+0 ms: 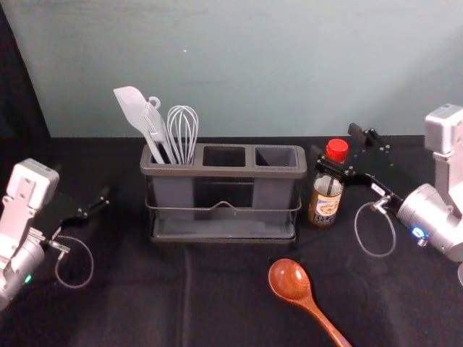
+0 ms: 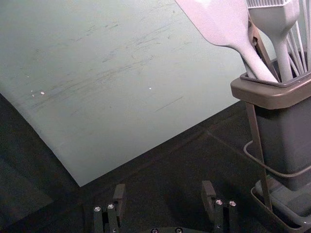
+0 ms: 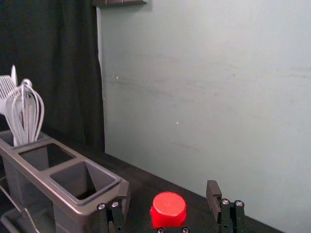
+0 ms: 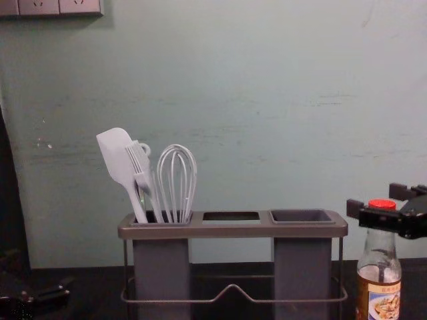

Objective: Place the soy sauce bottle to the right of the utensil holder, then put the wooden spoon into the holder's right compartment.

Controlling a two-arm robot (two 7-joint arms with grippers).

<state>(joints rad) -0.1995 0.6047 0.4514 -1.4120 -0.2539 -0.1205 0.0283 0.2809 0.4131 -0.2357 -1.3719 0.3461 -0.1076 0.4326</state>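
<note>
Standing right of the utensil holder (image 1: 224, 172), the glass soy sauce bottle (image 1: 325, 202) looks slick, bottom-heavy, best clasped below its red cap (image 3: 168, 206); the right gripper (image 3: 168, 188) is spread loosely around it. The wooden spoon (image 1: 291, 280) lies nearer; the left gripper (image 2: 164, 187), unclenched, idles at left.

Glossy, smooth wooden spoon (image 1: 289, 277), shiny clear glass-look bottle (image 1: 328, 186) with smooth plastic cap (image 3: 168, 209) and paper-look label (image 4: 385, 303), matt plastic holder (image 1: 250, 173), thin metal-look wire rail (image 4: 200, 301), smooth plastic-look spatula (image 2: 218, 22), matt tabletop cloth (image 1: 130, 303), scuffed matt wall (image 1: 253, 65).
</note>
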